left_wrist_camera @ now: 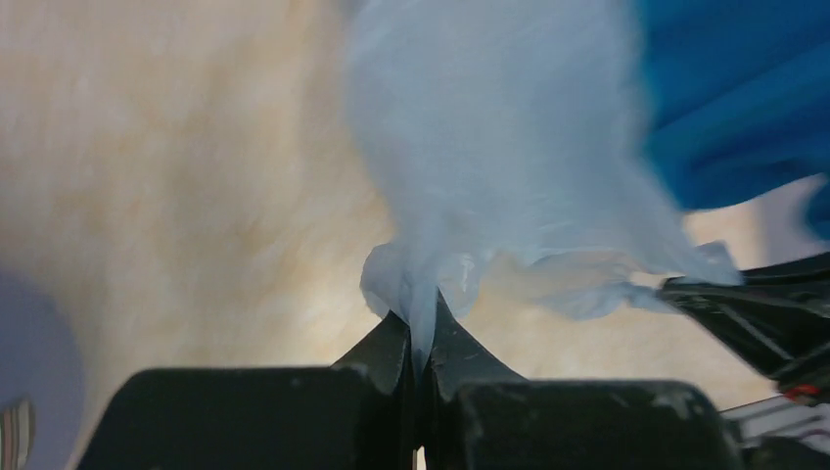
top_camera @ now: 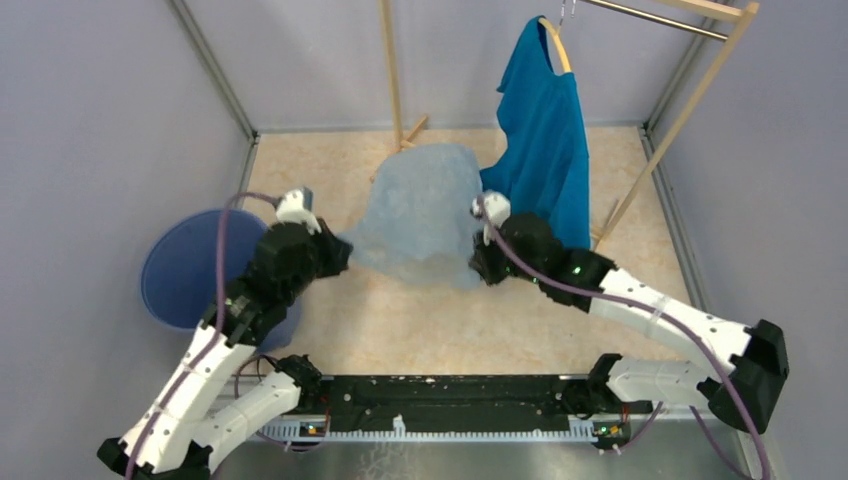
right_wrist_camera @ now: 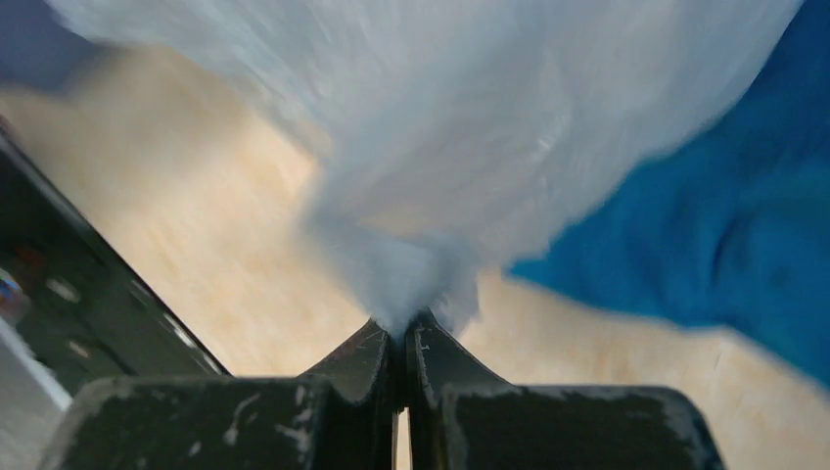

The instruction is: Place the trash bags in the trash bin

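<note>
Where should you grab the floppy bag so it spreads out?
By its edge, one pinch on each side. The bag is thin and floppy, so the left gripper and right gripper each clamp a bunched bit, holding it spread between them.

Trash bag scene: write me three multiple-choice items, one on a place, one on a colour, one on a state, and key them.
1. The trash bin stands: A at the far left; B at the right wall; C at the centre.
2. The hanging shirt is: A red; B bright blue; C white.
3. The trash bag is: A lying flat; B inside the bin; C pinched at both sides.
Key: 1 A, it sits beside the left arm; 2 B, plain in the top view; 3 C, the left fingers and right fingers are each shut on an edge.
</note>
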